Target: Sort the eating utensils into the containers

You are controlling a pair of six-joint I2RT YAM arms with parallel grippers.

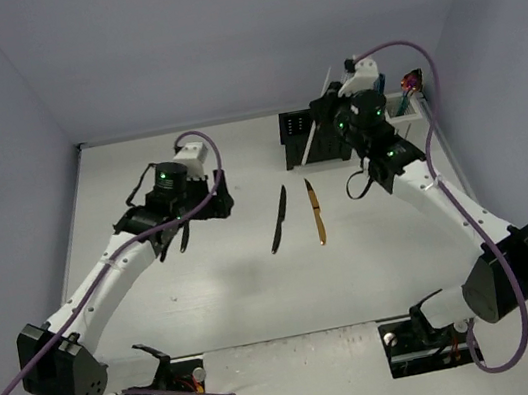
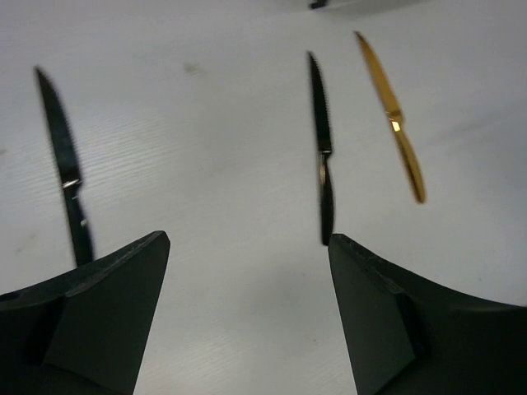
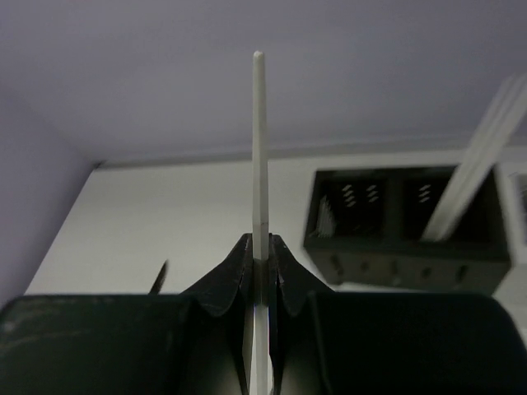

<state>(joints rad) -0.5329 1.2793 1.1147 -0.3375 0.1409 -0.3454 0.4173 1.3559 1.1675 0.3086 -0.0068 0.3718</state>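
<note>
White, thin and stiff, the chopstick [image 3: 259, 148] stands upright, pinched on its shaft between your right fingers [image 3: 230, 280], close to the black caddy [image 3: 395, 255]. It's light, probably slippery. Your left fingers [image 2: 99, 313] gape above the table [image 2: 206, 164], holding nothing.

White arm links [image 1: 105, 277], black joints [image 1: 505, 274], green lights [image 1: 165, 176], looping purple cables [image 1: 391, 44] — wedge-shaped black left tool [image 2: 247, 239]
</note>
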